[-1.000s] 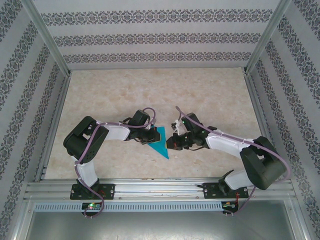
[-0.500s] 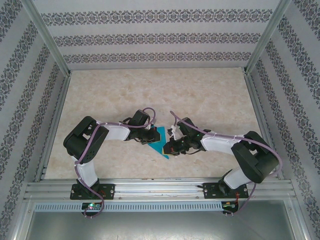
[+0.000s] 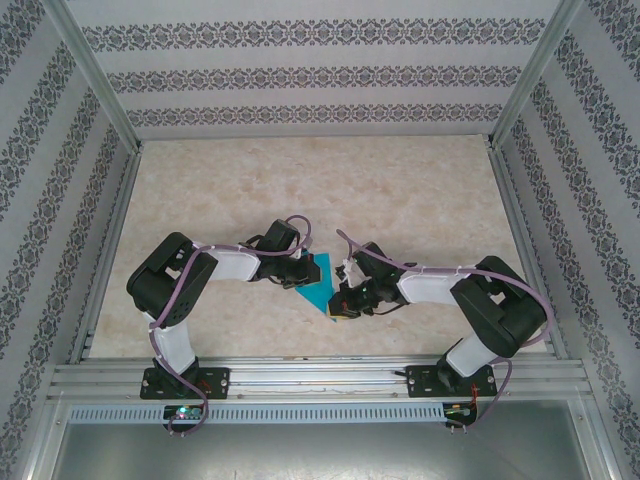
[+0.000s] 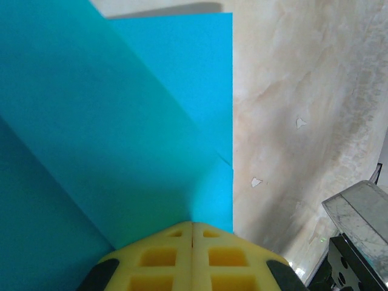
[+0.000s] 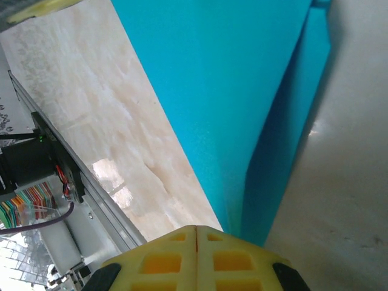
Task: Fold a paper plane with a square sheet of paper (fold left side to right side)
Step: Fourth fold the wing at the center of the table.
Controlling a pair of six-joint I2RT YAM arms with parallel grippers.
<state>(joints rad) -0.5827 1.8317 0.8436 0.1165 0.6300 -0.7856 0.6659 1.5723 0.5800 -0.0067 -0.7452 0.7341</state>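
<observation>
The square sheet of paper (image 3: pixel 319 281) is teal-blue and creased into a narrow pointed shape, lying at the table's middle between both arms. My left gripper (image 3: pixel 302 279) is shut, with its yellow fingertips (image 4: pixel 193 225) pressed together and resting on the sheet's left part (image 4: pixel 121 121), where diagonal folded layers overlap. My right gripper (image 3: pixel 340 302) is shut too, its tips (image 5: pixel 196 229) at the near pointed end of the paper (image 5: pixel 242 91). There a darker strip of paper runs beside the brighter layer. Whether either pair of jaws pinches paper is not visible.
The marble-patterned tabletop (image 3: pixel 420 190) spreads out behind the arms. An aluminium rail (image 3: pixel 320 375) runs along the near edge, and patterned walls close in the other three sides. Part of the right arm (image 4: pixel 357 236) sits close beside the paper. Rail and wiring (image 5: pixel 42 176) lie left of my right gripper.
My right arm has lowered and its gripper has come onto the paper's near tip, covering more of the sheet. The left arm has stayed put.
</observation>
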